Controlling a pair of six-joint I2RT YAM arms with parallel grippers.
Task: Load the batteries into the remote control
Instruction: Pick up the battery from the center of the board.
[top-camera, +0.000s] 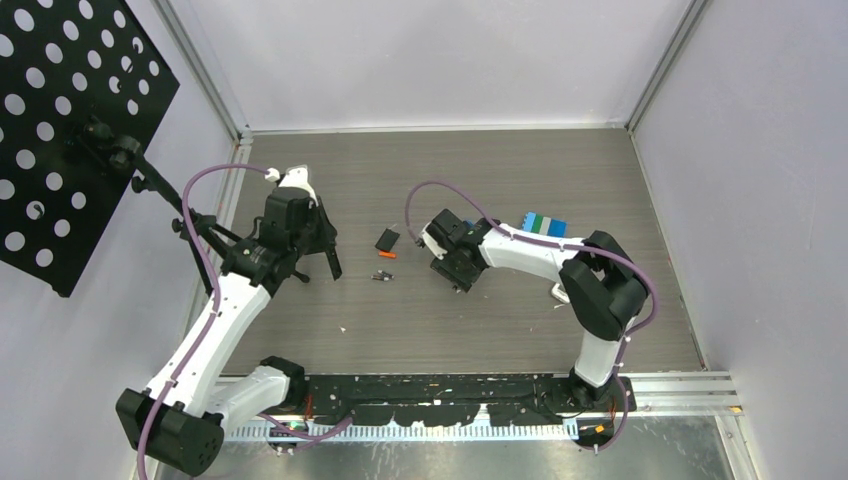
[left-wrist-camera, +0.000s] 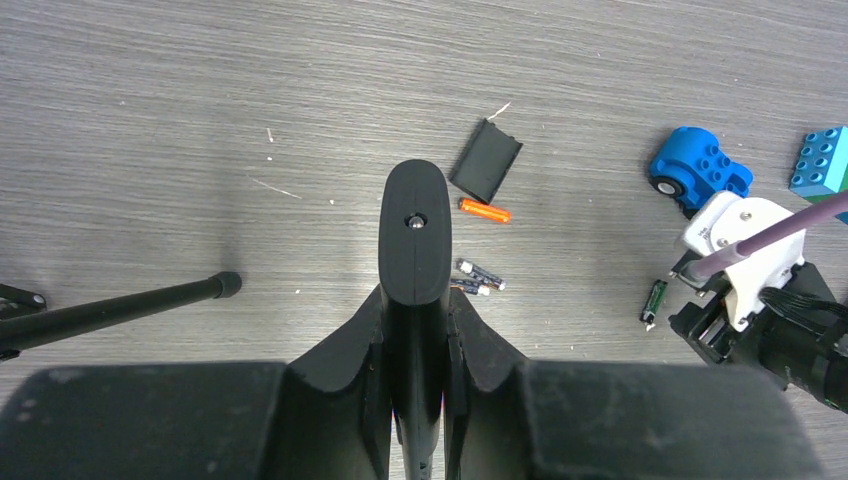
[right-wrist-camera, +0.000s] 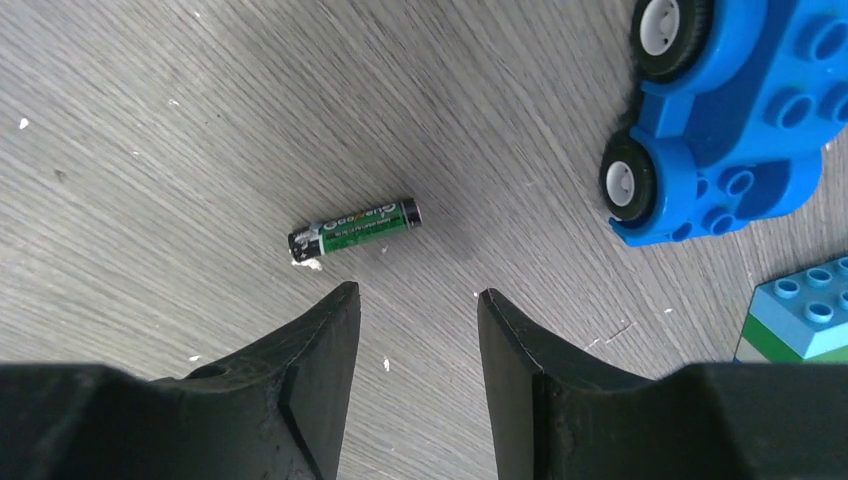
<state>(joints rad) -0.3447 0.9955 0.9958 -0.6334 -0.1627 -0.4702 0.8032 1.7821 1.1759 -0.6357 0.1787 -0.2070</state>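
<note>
My left gripper (left-wrist-camera: 415, 310) (top-camera: 308, 245) is shut on a long black remote control (left-wrist-camera: 415, 230) (top-camera: 332, 263), which sticks out past the fingertips above the table. Just beyond its tip lie an orange-red battery (left-wrist-camera: 485, 211) (top-camera: 388, 255) and two dark batteries (left-wrist-camera: 480, 273) (top-camera: 382, 275) side by side. A green-black battery (right-wrist-camera: 355, 227) (left-wrist-camera: 654, 300) lies flat just ahead of my right gripper (right-wrist-camera: 415, 295) (top-camera: 455, 278). That gripper is open and low over the table, with nothing between its fingers.
A flat black cover piece (left-wrist-camera: 485, 160) (top-camera: 388, 239) lies by the orange battery. A blue toy car (right-wrist-camera: 720, 120) (left-wrist-camera: 700, 170) and blue-green bricks (top-camera: 545, 223) (right-wrist-camera: 800, 320) sit right of the right gripper. A black stand leg (left-wrist-camera: 120, 305) lies at the left.
</note>
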